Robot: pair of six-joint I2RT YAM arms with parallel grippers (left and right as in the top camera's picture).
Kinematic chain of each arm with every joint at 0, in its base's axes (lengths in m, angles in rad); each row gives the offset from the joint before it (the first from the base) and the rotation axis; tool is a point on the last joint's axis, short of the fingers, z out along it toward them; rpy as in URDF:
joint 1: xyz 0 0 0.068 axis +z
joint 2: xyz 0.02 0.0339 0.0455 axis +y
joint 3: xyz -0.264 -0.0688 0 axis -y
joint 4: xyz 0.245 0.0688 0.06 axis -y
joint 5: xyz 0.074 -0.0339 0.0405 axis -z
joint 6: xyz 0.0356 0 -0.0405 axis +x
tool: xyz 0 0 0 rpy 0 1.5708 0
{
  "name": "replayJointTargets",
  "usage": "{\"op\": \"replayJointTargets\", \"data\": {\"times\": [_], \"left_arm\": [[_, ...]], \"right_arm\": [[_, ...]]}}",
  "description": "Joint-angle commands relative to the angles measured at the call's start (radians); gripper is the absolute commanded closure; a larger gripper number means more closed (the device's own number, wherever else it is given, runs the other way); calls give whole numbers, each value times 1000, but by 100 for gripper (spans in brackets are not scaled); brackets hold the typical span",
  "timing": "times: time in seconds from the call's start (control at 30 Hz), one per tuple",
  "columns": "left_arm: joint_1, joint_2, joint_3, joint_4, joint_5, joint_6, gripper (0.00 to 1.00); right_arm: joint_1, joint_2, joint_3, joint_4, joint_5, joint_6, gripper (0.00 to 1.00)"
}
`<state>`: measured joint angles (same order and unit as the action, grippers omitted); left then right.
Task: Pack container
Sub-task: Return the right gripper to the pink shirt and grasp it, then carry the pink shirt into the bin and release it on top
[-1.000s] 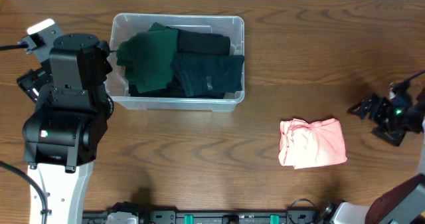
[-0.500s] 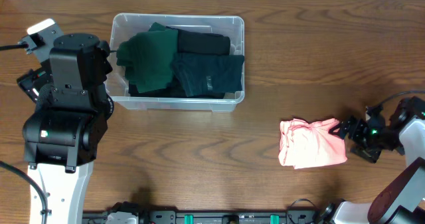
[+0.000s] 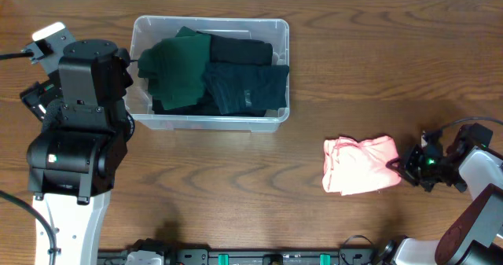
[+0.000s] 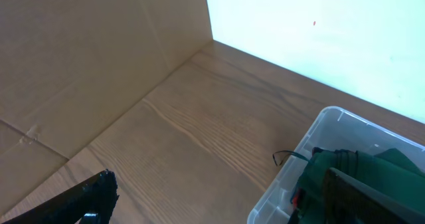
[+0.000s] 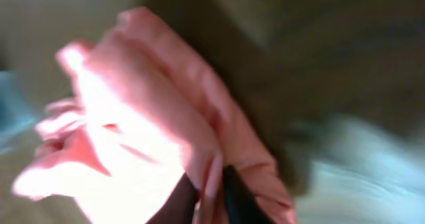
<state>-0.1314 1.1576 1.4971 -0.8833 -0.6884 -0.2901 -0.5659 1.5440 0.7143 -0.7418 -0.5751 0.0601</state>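
Observation:
The clear container point(image 3: 211, 122) stands at the back left, holding folded dark green garments point(image 3: 181, 64) and a darker one point(image 3: 247, 88). A folded pink cloth point(image 3: 357, 164) lies on the table at the right. My right gripper point(image 3: 402, 164) is shut on its right edge. The blurred right wrist view shows pink fabric point(image 5: 146, 111) pinched between the dark fingers point(image 5: 234, 196). My left gripper point(image 4: 219, 187) hangs open over bare table by the container's left rim point(image 4: 292, 167), with nothing between its fingers.
The left arm's black body point(image 3: 78, 115) rises beside the container's left side. A cardboard wall point(image 4: 86, 58) stands past the table's far left edge. Bare wood lies between the container and the pink cloth.
My right gripper moved left to the pink cloth's right edge and shut on it. The cloth slid slightly left. The left arm stayed still.

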Motion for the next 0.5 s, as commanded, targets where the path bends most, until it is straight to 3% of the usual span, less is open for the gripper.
{"op": "replayJointTargets", "data": {"times": [0.0,0.1,0.17,0.3,0.47], "left_arm": [[4,-1,7,1,-23,5,2],[4,-1,8,1,-23,5,2],[4,-1,7,1,-23,5,2],[4,-1,7,1,-23,5,2],[4,-1,7,1,-23,5,2]], "right_arm": [[8,-25,61,30,-358,81,99],[12,-45,103,150,-646,212,99],[29,-60,117,282,-743,386,99],[115,-102,122,581,-760,684,99],[274,-126,122,1073,-665,1027,99]]}}
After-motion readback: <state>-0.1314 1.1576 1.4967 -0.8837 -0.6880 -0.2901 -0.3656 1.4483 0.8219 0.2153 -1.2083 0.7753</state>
